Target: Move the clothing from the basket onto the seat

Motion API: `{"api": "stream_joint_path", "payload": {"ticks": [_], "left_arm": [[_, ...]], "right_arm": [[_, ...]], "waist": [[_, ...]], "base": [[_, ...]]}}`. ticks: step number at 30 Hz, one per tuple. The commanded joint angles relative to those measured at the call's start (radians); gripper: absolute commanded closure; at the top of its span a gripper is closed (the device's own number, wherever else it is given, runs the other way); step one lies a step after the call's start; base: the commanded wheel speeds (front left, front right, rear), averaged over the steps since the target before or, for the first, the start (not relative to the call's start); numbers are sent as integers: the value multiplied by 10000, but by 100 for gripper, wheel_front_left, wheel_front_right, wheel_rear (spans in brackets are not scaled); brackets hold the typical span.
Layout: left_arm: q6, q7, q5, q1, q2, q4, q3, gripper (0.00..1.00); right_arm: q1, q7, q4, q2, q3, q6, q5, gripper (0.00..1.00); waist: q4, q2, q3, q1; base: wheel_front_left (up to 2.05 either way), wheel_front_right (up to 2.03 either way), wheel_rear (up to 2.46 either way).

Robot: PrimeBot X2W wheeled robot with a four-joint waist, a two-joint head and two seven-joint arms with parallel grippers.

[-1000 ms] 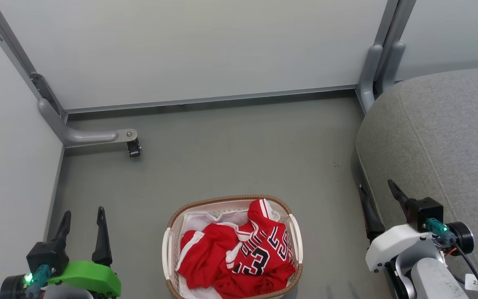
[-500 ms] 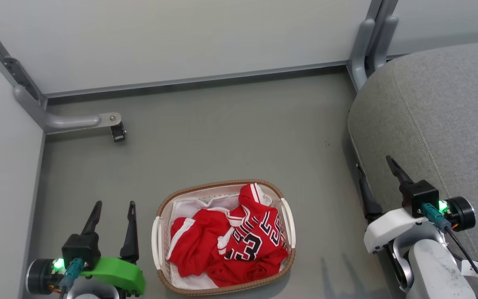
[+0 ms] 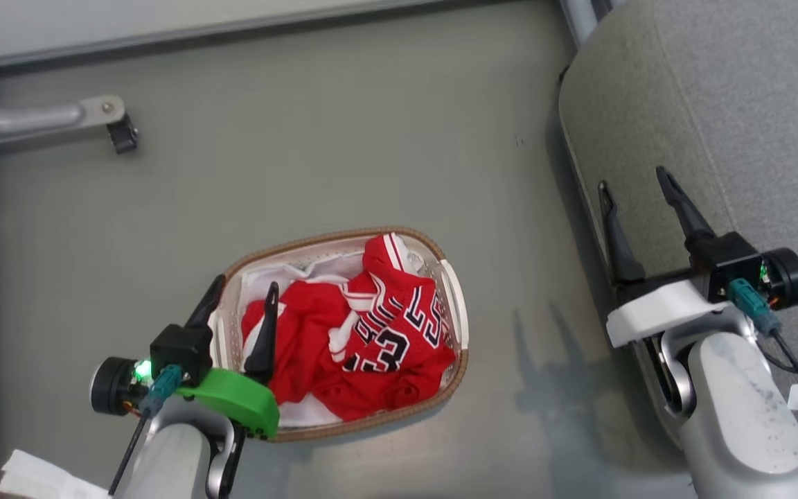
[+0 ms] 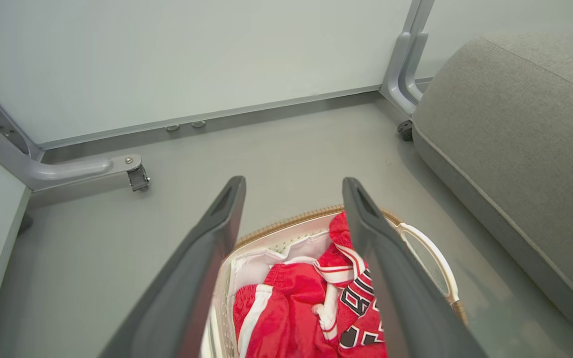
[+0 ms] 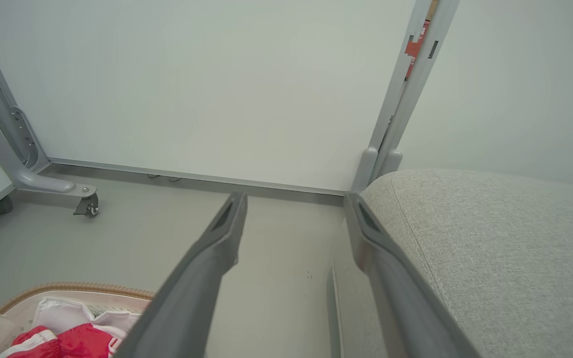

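The basket (image 3: 399, 234) stands on the grey floor, lined with white cloth (image 3: 281, 277). A red jersey (image 3: 399, 333) with black-and-white numbers lies crumpled in its right half. Red shorts (image 3: 295, 326) with a white stripe lie in its left half. My left gripper (image 3: 245, 285) is open above the basket's left end, one finger over the rim and one over the shorts. The left wrist view has that gripper (image 4: 292, 181) framing the shorts (image 4: 276, 308) and jersey (image 4: 351, 298). My right gripper (image 3: 633, 179) is open and holds nothing, at the left edge of the grey seat (image 3: 717, 104).
A partition's grey foot with a black caster (image 3: 122, 135) lies at the far left, and pale wall panels (image 5: 217, 89) close off the back. A grey frame post (image 5: 391, 129) rises beside the seat's far corner. Bare floor (image 3: 343, 138) lies between basket and wall.
The head camera has tilted down, shifting the whole picture. My left gripper moved right from beside the basket to over its left end. My right gripper moved forward along the seat's edge.
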Motion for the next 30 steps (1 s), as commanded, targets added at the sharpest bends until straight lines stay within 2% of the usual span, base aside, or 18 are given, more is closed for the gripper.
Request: {"api": "stream_joint_path", "payload": {"ticks": [1, 9, 23, 30], "left_arm": [[-24, -5, -62, -373, 132, 132, -99, 0], [-25, -3, -264, -1881, 382, 1117, -888, 0], [-23, 1, 930, -4049, 1177, 4061, -2096, 0], [332, 0, 1568, -4773, 1353, 5753, -2539, 0]], "right_arm": [[-253, -22, -162, -31, 10, -8, 143, 0], [-809, -22, -818, -25, 433, -6, 577, 0], [-1517, -24, -1837, -30, 1116, -6, 1192, 0], [-1669, -22, -2136, -34, 1205, -8, 1330, 0]], "waist": [[-440, -1, 1224, -1], [-550, -1, 2637, -1], [-892, -1, 4397, -1], [-1091, -1, 4988, -1]], "base": [[0, 0, 0], [0, 0, 0], [0, 0, 0], [0, 0, 0]]}}
